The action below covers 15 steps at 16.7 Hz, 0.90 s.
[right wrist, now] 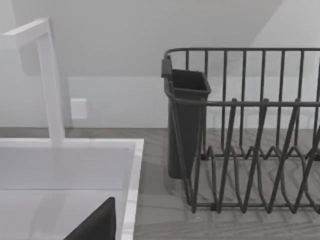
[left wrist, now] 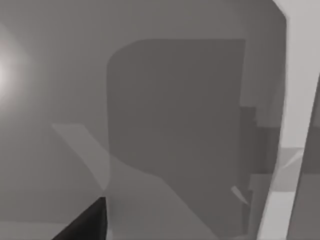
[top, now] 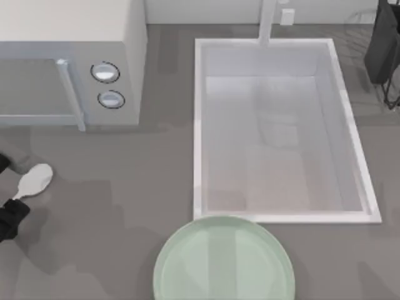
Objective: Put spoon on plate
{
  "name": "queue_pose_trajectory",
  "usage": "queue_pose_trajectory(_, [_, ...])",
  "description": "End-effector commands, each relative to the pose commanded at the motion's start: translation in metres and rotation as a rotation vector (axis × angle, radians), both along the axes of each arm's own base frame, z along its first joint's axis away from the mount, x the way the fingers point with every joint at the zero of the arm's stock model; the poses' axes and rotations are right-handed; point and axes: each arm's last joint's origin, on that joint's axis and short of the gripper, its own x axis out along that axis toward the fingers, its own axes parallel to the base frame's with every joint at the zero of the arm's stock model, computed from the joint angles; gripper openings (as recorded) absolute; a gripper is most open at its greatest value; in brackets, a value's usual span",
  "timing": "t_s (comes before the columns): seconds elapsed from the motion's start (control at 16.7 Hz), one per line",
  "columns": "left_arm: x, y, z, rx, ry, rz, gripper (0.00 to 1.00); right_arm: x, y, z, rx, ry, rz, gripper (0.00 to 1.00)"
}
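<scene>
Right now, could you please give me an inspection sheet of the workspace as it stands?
Surface: grey counter, with a sunken white sink at the top view's right.
Job's things: white spoon at the left edge, bowl showing, handle toward the left gripper; mint-green plate at the bottom centre with nothing on it.
Clutter: nothing seen.
Grippers: left gripper dark at the left edge beside the spoon handle; right gripper above the sink's edge.
Cables: nothing seen.
Surroundings: microwave with two round knobs at top left; faucet; dark dish rack with a cutlery cup beside the sink.
</scene>
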Motion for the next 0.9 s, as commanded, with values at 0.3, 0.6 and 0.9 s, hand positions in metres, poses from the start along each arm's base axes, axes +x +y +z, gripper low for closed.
queue_pose_trajectory(0.3, [0.0, 0.0, 0.0, 0.0, 0.0, 0.0, 0.85, 0.0, 0.0, 0.0, 0.0, 0.0, 0.0, 1.0])
queue_pose_trajectory(0.6, [0.0, 0.0, 0.0, 0.0, 0.0, 0.0, 0.47, 0.0, 0.0, 0.0, 0.0, 0.0, 0.0, 1.0])
queue_pose_trajectory(0.9, [0.0, 0.0, 0.0, 0.0, 0.0, 0.0, 0.1, 0.0, 0.0, 0.0, 0.0, 0.0, 0.0, 1.0])
